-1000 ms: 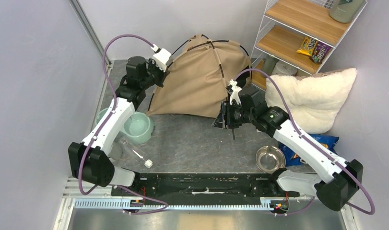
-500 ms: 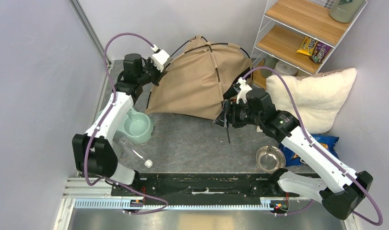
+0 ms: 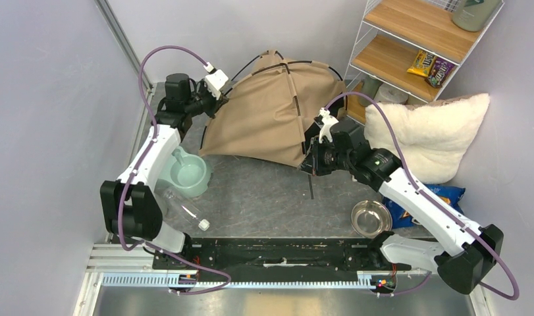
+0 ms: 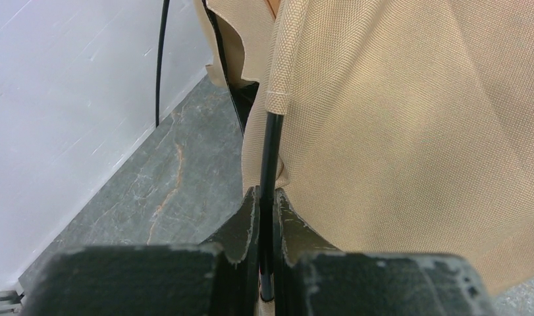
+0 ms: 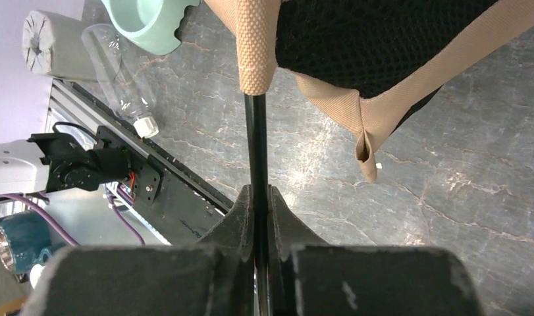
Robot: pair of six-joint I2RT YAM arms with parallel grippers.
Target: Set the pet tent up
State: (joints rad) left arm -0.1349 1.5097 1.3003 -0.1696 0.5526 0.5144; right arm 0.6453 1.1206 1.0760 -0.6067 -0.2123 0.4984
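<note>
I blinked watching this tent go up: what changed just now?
The left gripper, shut on its pole, barely moved. The right gripper pushed forward, then drew back, and now clamps the front pole. The green bowl, bottle and pillow stayed put.

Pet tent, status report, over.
Left hand shut on black tent pole. Right hand shut on second pole. Pet tent domed, right corner off floor. Mint bowl close by left corner.

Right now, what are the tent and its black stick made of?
The tent looks like tan woven cloth, matte; the coarse weave shows. The stick looks smooth, slightly shiny and black, maybe plastic or fibreglass; I cannot tell which.
</note>
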